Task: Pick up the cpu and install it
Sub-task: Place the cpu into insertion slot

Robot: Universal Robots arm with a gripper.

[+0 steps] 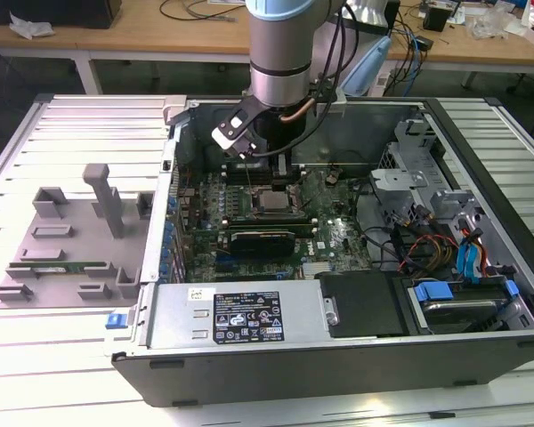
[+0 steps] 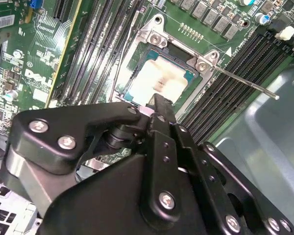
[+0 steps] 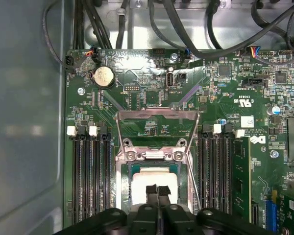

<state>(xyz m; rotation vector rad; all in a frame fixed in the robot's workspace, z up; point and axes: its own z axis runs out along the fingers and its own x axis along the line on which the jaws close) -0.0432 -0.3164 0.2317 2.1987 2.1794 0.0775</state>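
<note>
The cpu (image 2: pixel 161 78) is a pale silver square lying flat in the motherboard's socket (image 3: pixel 123 169), which sits inside the open computer case. It also shows in the first wrist view (image 3: pixel 154 175) and in the exterior view (image 1: pixel 271 201). The socket's metal load frame (image 3: pixel 157 117) is flipped open, and its thin lever (image 2: pixel 245 83) sticks out to one side. My gripper (image 3: pixel 157 190) hangs just over the chip's edge, its two black fingertips nearly closed with nothing between them. The exterior view has the gripper (image 1: pixel 282 173) under the arm's wrist, directly above the socket.
Black memory slots (image 3: pixel 88 171) flank the socket on both sides. Case walls (image 1: pixel 173 169), a drive cage (image 1: pixel 409 169) and loose cables (image 1: pixel 427 240) ring the board. A grey fixture tray (image 1: pixel 67 240) with a green memory stick (image 1: pixel 62 264) lies at the exterior view's left.
</note>
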